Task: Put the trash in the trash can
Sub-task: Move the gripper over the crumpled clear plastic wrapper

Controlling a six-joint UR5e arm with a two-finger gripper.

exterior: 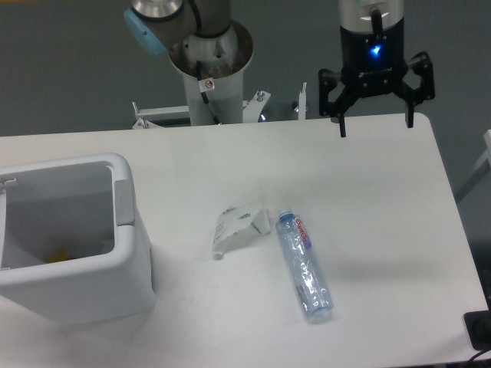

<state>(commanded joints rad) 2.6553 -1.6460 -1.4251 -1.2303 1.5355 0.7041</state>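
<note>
Hovered with jaws spread wide, gripping nothing, above the tabletop [383,207] far edge; best lowered squarely across the bottle [304,265] beside the wrapper [238,225], right of the trash can [123,222].

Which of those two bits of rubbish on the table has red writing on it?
The crushed clear bottle, lying right of the crumpled white wrapper; red lettering sits near its cap end.
</note>
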